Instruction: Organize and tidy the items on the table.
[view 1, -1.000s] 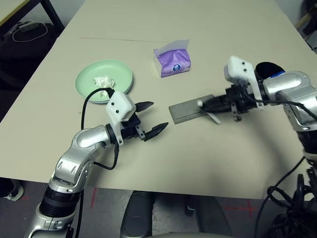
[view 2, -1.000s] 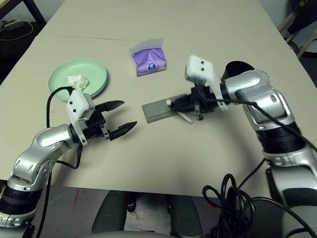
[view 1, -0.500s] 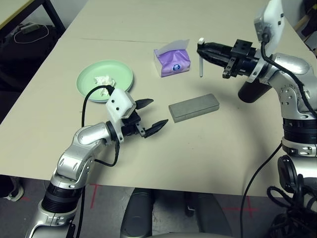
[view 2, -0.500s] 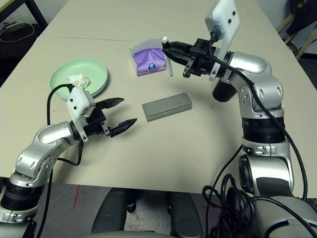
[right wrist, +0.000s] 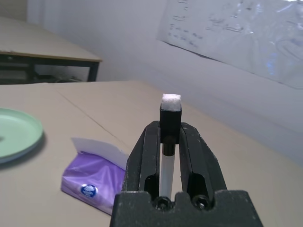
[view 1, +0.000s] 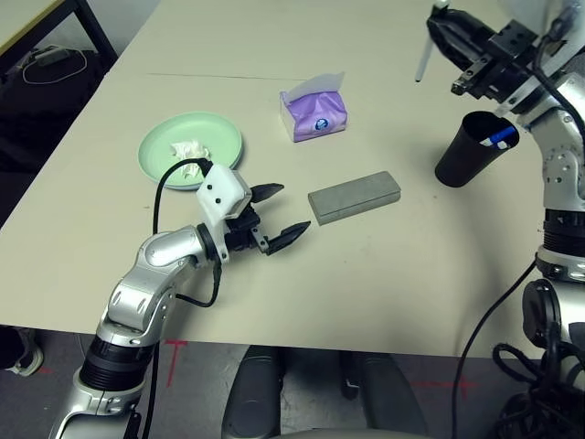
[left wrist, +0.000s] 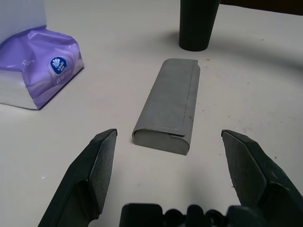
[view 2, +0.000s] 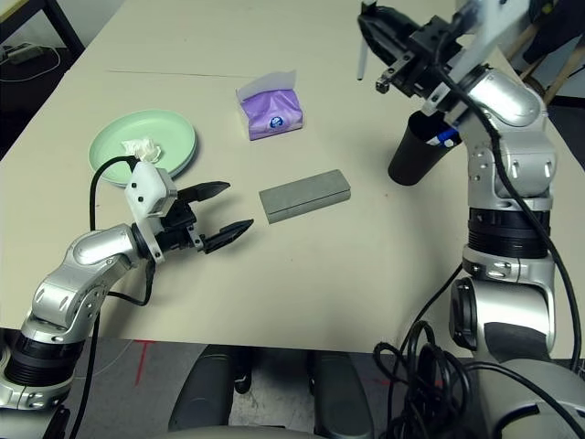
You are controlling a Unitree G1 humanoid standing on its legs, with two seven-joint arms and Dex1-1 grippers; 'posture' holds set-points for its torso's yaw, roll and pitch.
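Right end effector (view 2: 370, 20) clenched on slim white pen (view 2: 362, 57) above black cup (view 2: 416, 151); left end effector (view 1: 276, 215) released beside grey oblong glasses case (view 1: 355, 196); purple tissue pack's (view 1: 316, 110) logo unreadable.

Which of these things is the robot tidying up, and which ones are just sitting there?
Part of the tidying:
- white pen, held up in the right gripper
- black cup
- grey glasses case
- green plate
- crumpled tissue, on the plate

Just sitting there:
- purple tissue pack
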